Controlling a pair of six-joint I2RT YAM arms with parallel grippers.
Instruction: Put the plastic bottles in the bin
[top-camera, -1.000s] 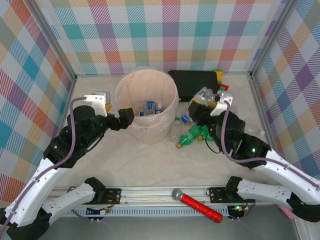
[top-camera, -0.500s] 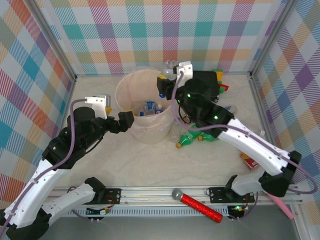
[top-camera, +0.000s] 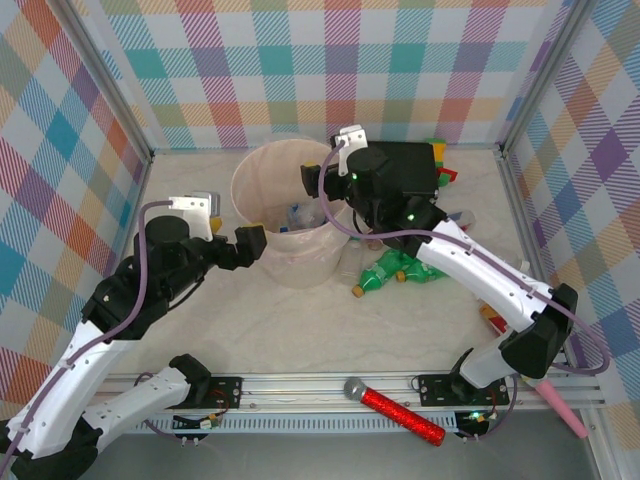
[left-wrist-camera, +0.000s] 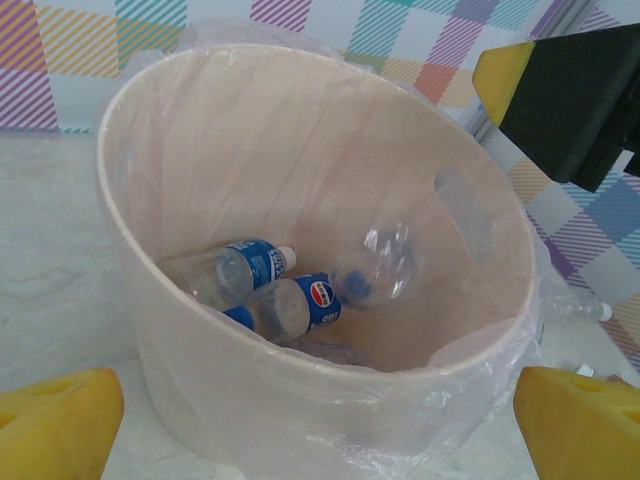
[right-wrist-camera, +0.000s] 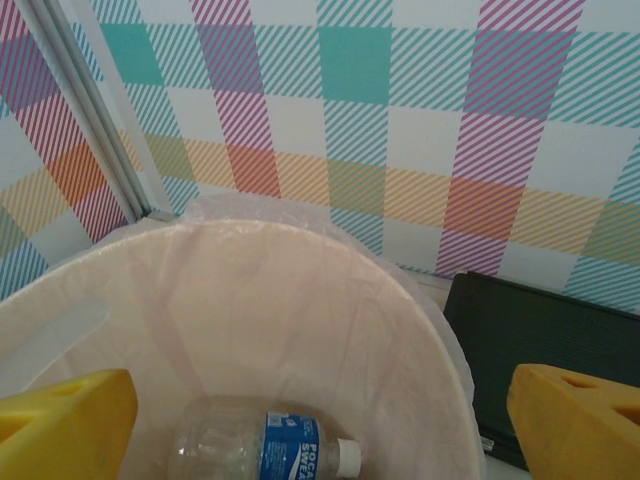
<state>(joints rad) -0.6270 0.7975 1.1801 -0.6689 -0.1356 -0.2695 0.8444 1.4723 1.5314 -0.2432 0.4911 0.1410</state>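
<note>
The pale pink bin stands at the table's middle. My right gripper hangs open over its right rim with nothing between the fingers. In the right wrist view my right gripper looks down into the bin at a clear blue-label bottle. My left gripper is open in the air to the near left of the bin. In the left wrist view my left gripper faces the bin, which holds two blue-label bottles and a blurred clear bottle. Green bottles lie right of the bin.
A flat black box sits behind the right arm, with coloured toys at its far corner. A red glittery microphone lies on the front rail and a pink one at the right edge. A clear bottle rests against the bin.
The right arm swung from the table's right side to above the bin with a clear bottle, then opened; the bottle has left its fingers. The left arm has stayed put.
</note>
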